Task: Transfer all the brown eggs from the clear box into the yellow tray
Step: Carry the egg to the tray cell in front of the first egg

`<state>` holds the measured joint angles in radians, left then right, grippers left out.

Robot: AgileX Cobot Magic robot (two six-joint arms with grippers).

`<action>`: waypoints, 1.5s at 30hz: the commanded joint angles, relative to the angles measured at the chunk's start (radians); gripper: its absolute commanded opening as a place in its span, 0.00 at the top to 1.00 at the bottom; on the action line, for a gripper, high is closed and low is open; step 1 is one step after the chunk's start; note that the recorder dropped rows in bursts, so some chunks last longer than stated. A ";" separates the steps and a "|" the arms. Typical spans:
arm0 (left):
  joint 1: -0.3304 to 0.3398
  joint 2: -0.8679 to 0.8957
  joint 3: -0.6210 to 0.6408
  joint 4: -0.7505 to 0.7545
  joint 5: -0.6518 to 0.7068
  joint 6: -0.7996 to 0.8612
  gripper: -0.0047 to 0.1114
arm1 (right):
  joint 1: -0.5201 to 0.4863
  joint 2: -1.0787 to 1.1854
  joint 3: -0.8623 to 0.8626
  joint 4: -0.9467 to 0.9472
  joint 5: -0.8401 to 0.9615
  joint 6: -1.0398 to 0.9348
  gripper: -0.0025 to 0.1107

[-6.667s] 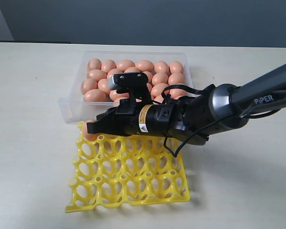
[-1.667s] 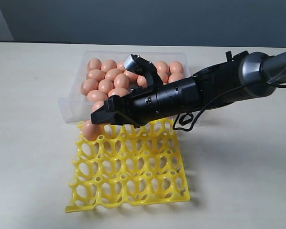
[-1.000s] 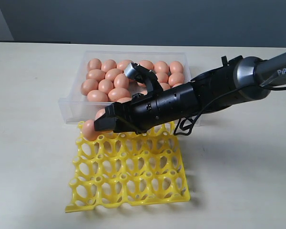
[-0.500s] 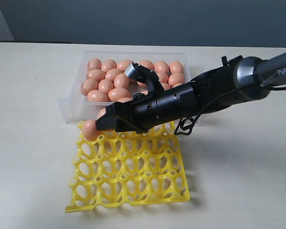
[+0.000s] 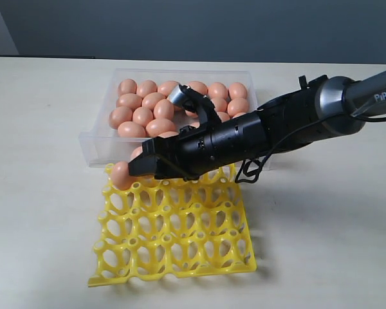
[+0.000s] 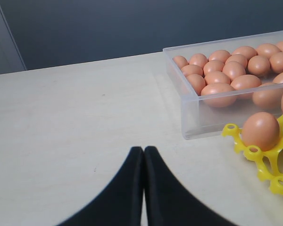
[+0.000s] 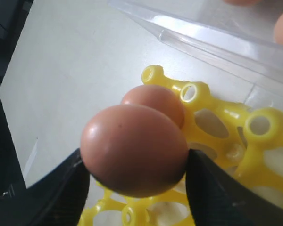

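A brown egg (image 7: 134,148) is clamped between the fingers of the right gripper (image 5: 145,165), which is stretched across to the upper left corner of the yellow tray (image 5: 174,238), left of centre in the exterior view. Just beside it, a second egg (image 5: 120,175) is seated in the tray's corner cup. The other brown eggs (image 5: 156,109) are piled in the clear box (image 5: 93,143), set just behind the tray. The left gripper (image 6: 143,160) is seen over the table (image 6: 61,117), its fingers pressed together with nothing between them.
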<state>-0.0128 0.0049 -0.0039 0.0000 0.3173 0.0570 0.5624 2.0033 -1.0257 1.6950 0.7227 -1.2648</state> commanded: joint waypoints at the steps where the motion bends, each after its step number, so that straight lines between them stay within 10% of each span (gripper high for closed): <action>1: 0.004 -0.005 0.004 0.000 -0.010 0.000 0.96 | -0.003 -0.002 -0.005 -0.025 0.023 0.009 0.48; 45: 0.004 -0.005 0.004 0.000 -0.010 0.000 0.96 | -0.003 -0.089 -0.005 0.018 -0.048 -0.067 0.49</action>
<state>-0.0128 0.0049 -0.0039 0.0000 0.3173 0.0570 0.5624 1.9226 -1.0281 1.7009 0.6639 -1.3164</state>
